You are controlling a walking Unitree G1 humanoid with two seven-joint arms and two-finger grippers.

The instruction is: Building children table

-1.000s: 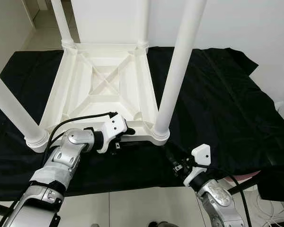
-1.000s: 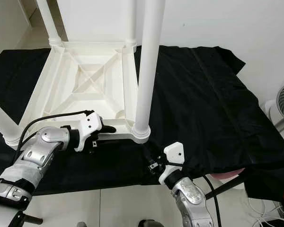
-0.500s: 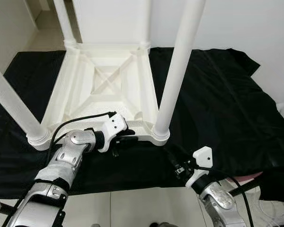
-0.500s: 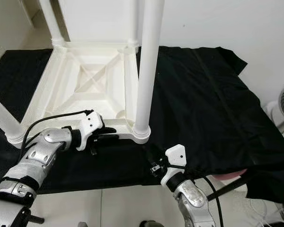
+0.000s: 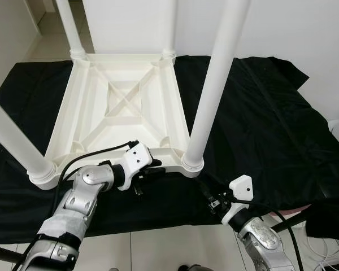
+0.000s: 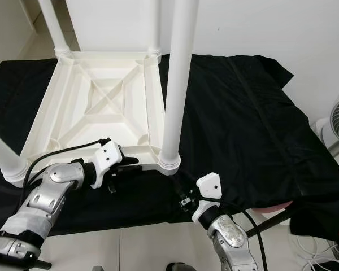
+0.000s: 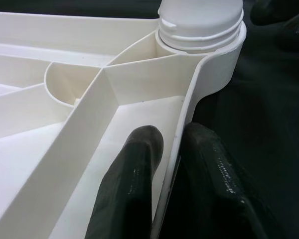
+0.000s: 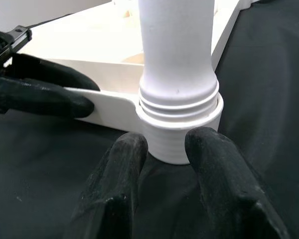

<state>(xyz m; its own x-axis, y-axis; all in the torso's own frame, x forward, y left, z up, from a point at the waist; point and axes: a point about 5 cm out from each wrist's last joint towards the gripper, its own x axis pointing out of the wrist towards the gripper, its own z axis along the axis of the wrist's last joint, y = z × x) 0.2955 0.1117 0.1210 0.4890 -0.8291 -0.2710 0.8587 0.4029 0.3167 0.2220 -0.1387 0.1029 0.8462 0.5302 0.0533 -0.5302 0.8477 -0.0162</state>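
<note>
The left gripper (image 7: 167,164) pinches the near rim of the upturned table (image 5: 124,107); the right gripper (image 8: 164,154) waits open before the leg (image 5: 212,90). The plastic seems stiff and light.

All four white table legs (image 5: 214,84) run out past the picture's top edge. A black cloth (image 5: 260,124) hides the counter underneath it.

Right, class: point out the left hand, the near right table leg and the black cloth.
left hand (image 7: 167,164): left wrist view, between its fingertips, at the tabletop rim.
near right leg (image 5: 214,84): left eye view, mid-shaft.
black cloth (image 5: 260,118): left eye view, bare patch right of the table.
</note>
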